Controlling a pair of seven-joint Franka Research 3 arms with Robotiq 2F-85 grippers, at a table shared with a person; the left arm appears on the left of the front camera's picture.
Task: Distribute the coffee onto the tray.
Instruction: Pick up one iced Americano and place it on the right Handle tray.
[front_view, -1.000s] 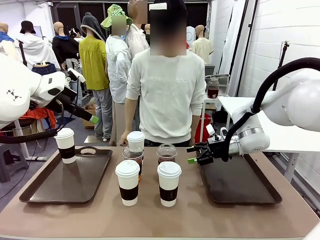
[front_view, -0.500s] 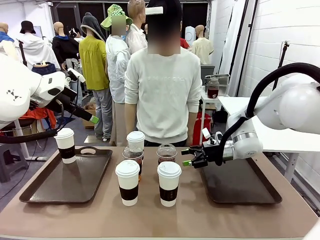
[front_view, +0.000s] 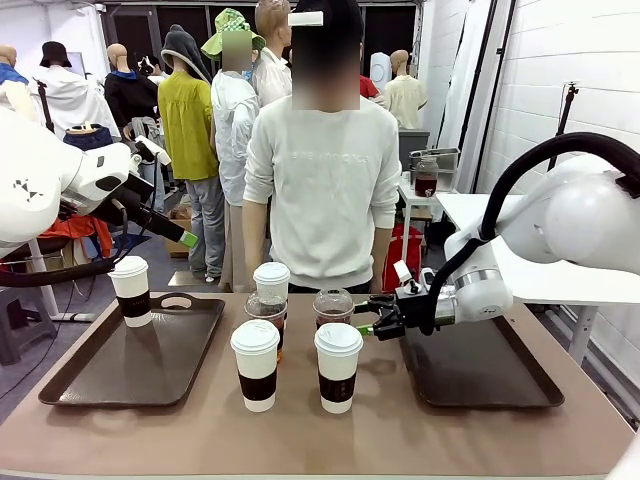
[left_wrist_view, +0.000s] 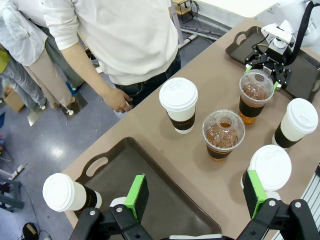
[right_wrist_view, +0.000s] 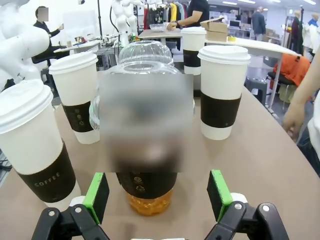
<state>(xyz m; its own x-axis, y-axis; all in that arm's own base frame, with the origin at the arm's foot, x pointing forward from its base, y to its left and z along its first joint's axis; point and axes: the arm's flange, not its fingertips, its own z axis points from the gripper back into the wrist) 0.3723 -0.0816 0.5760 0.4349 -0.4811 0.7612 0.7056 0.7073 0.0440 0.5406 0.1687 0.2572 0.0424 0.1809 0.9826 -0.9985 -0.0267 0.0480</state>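
Note:
Five cups stand mid-table between the trays: three white lidded cups with brown sleeves (front_view: 271, 283) (front_view: 256, 363) (front_view: 338, 366) and two clear dome-lidded cups of dark coffee (front_view: 266, 308) (front_view: 333, 305). One more white cup (front_view: 131, 290) stands on the far corner of the left tray (front_view: 100, 375). My right gripper (front_view: 365, 329) is open, level with the right-hand clear cup (right_wrist_view: 147, 202), whose base sits just ahead of the two green pads (right_wrist_view: 97, 195). My left gripper (left_wrist_view: 196, 195) hangs open high above the left tray (left_wrist_view: 165, 192).
The right tray (front_view: 480, 370) lies under my right arm with nothing on it. A person stands at the far edge, one hand (left_wrist_view: 116, 99) hanging near the table. White cups (right_wrist_view: 35, 145) (right_wrist_view: 222, 90) flank the clear cup closely on both sides.
My right gripper has moved left off the right tray toward the right-hand clear cup. The left arm and all cups have stayed put.

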